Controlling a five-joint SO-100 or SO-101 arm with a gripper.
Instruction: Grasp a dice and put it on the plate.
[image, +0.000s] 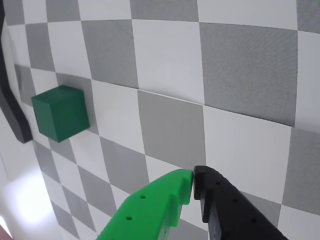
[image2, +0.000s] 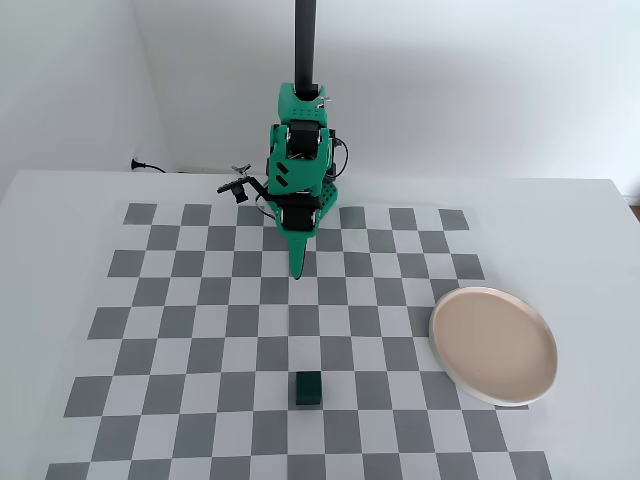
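The gripper (image2: 298, 268) hung above the checkered mat (image2: 200, 300), nearer the mat's far edge than its near one, with its two fingers pressed together and holding nothing. In the wrist view the green finger (image: 160, 200) and the black finger (image: 225, 205) met at their tips, with no gap to be seen between them.

The dice (image2: 308, 389) sat on the mat toward its near edge, almost straight in front of the gripper in the fixed view and well apart from it, with several rows of squares between. The wrist view showed the same relation from the other end: the dice (image: 61, 113) lay off toward the left edge of that picture, clear of the fingertips (a cube, so it offered no long axis to line up with).

The plate (image2: 493, 344) lay empty at the mat's right edge in the fixed view, partly overhanging it onto the bare table (image2: 60, 220), and apart from the dice.

The coming move seemed to call for opening the fingers and reaching forward over the mat toward its near edge until they straddled the cube.
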